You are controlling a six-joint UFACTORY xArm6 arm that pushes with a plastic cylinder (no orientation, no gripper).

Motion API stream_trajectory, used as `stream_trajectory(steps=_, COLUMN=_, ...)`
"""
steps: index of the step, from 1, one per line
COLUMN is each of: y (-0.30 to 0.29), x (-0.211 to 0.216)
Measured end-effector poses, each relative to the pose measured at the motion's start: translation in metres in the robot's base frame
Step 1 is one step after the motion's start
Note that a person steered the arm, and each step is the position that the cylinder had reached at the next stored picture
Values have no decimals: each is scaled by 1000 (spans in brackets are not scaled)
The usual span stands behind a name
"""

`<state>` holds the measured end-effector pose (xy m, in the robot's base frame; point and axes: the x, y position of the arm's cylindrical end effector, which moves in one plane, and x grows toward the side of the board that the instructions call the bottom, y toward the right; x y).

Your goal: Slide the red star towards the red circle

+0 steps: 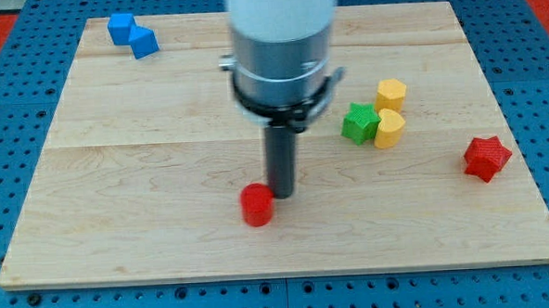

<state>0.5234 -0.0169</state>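
No readable text, label or number anywhere — blocks and board plain

The red star (487, 157) lies flat on the wooden board near the view's right edge, a chunky star-shaped block. The red circle (256, 205), a short upright cylinder, sits near the board's bottom centre, well apart from the star, to its left.

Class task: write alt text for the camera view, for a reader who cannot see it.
My tip rests beside the red circle near the wooden board's bottom edge; the red star lies far right. A green star touches two yellow blocks; blue blocks sit top left.
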Motion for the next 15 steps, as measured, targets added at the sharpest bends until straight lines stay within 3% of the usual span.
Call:
stream_trajectory(steps=1, y=23, x=-3)
stream_trajectory(steps=3, y=211, x=51)
stream_trajectory(steps=4, y=305, x=48)
stream_trajectory(steps=7, y=296, x=-36)
stream_trajectory(steps=9, y=237, x=-35)
stream_trajectory(steps=13, y=227, x=-23)
stream_trajectory(steps=15, y=173, x=-10)
